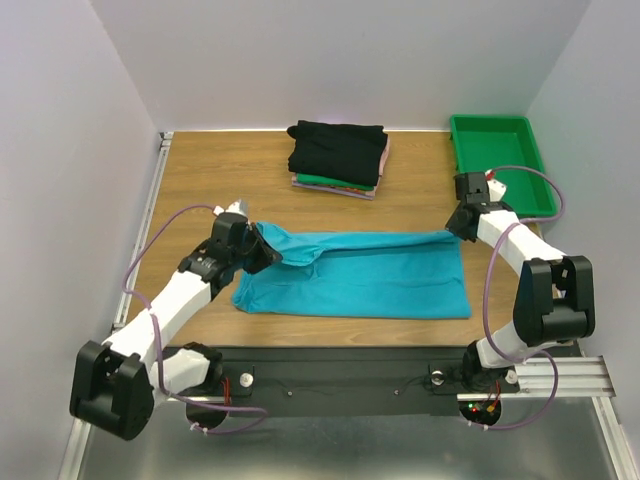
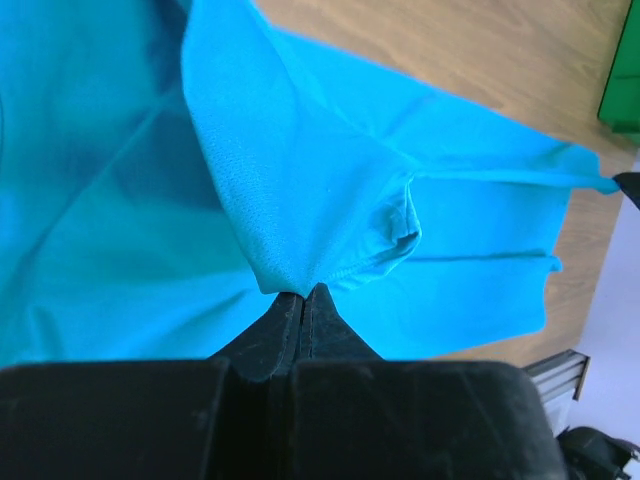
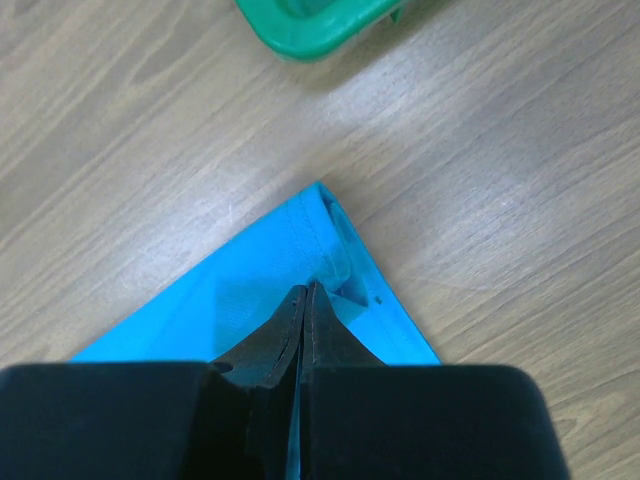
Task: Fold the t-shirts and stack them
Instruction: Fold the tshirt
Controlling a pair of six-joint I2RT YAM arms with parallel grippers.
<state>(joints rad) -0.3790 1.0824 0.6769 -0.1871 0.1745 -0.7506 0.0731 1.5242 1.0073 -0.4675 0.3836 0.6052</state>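
Shirt: teal shirt (image 1: 380,285) lies spread out; folded stack (image 1: 338,158) sits well behind it
Left gripper (image 2: 303,296): clamped on the far sleeve end
Right gripper (image 3: 303,292): clamped on the far hem corner
Fold: both should travel level, edge taut; lay it square on the near edge

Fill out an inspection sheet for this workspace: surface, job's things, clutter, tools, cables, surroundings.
Surface: wooden table, flat, no spills seen.
Job's things: teal t-shirt spread across the near middle, its far edge stretched between the tools; stack of folded t-shirts at the far edge, black on top, green and pink below.
Clutter: green tray in the far right corner; nothing else seen.
Tools: left tool shut on the teal t-shirt's left end; right tool shut on its right corner.
Cables: purple cables loop beside each arm, apart from the cloth.
Surroundings: white walls on three sides; metal rail at the near edge.
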